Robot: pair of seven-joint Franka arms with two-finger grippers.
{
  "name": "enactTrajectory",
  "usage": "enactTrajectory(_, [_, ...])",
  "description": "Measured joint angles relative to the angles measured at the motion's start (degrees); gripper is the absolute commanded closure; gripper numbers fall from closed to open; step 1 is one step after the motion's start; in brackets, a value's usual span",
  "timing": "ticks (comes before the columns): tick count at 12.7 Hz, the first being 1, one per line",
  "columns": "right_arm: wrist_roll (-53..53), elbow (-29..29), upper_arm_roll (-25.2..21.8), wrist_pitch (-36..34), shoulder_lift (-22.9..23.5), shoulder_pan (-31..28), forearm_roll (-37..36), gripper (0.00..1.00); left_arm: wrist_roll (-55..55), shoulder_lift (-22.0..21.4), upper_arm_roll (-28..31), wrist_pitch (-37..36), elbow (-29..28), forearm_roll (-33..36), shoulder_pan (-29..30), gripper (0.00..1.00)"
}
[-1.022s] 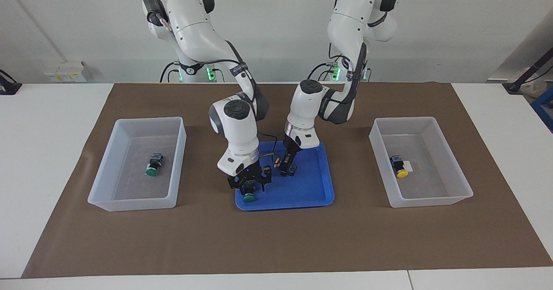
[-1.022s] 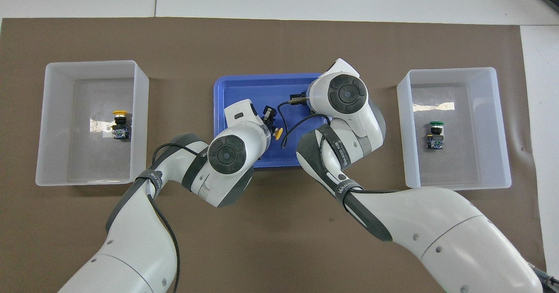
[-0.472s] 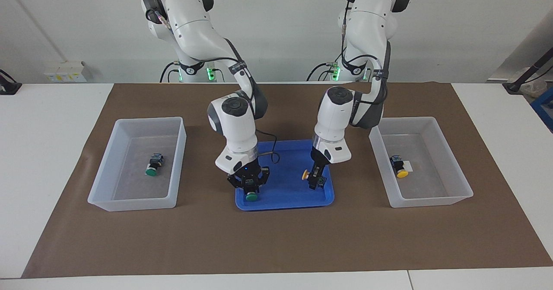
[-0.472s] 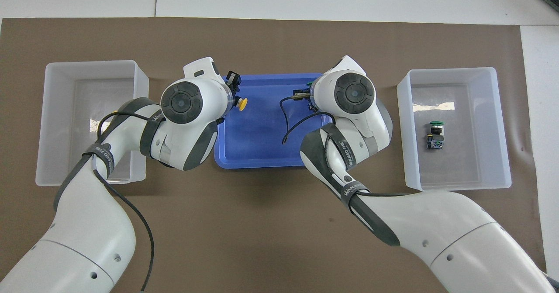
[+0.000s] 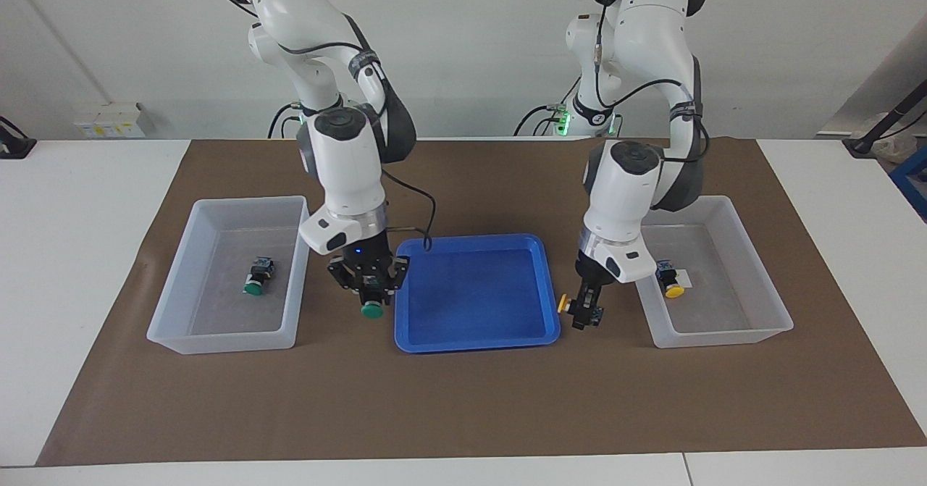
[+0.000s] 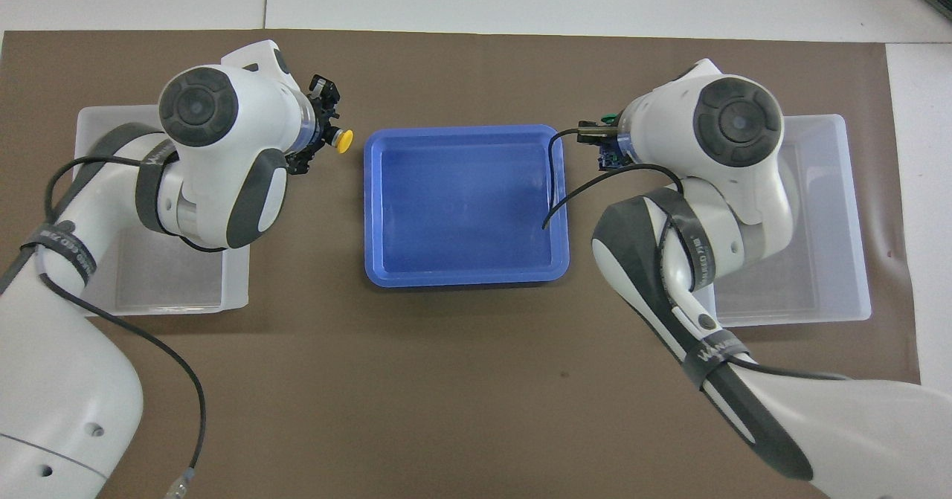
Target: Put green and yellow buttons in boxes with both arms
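left claw (image 5: 584, 311) gripped yellow-capped black push-button (image 5: 564, 303) | right claw (image 5: 371, 290) gripped green-capped one (image 5: 372, 310) | advice: clear translucent white bin (image 5: 713, 330) walls, release low

The black strap (image 6: 710, 352) on the right arm reads "WANLEO". The black strap (image 6: 59, 245) on the left arm carries lettering too small to read.

This is a robotics lab: 2 white robot arms (image 5: 340, 153) stand at a white table (image 5: 72, 203) spread with a brown mat (image 5: 463, 399), before a bare pale wall (image 5: 471, 37), with cables (image 5: 539, 113) and green status lights (image 5: 353, 122) at their bases.
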Motion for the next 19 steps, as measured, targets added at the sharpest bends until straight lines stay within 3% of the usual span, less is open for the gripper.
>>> enactTrajectory(4, [-12.8,-11.8,-0.1,-0.1,-10.1,-11.2,0.9,1.0,15.4,-4.3,0.0,-7.3,0.1,0.0,6.7,1.0])
enactTrajectory(6, [-21.5,-15.3,-0.1,-0.1,-11.7,-16.4,2.9,1.0,26.7,-5.3,0.0,-11.8,0.1,-0.2,9.7,1.0])
enactTrajectory(9, [-29.6,-19.3,-0.2,1.0,-10.4,-22.5,3.4,1.0,44.7,-6.1,0.1,-14.7,0.1,-1.8,14.9,1.0])
enactTrajectory(14, [-32.9,-20.3,-0.1,6.6,-5.7,-23.5,3.4,1.0,67.9,-6.2,0.3,-14.8,-2.1,-2.2,22.9,1.0])
enactTrajectory(19, [-33.6,-21.1,-0.1,12.5,-2.2,-23.7,3.4,1.0,75.0,-6.5,-0.4,-8.2,-10.1,-2.3,24.1,1.0])
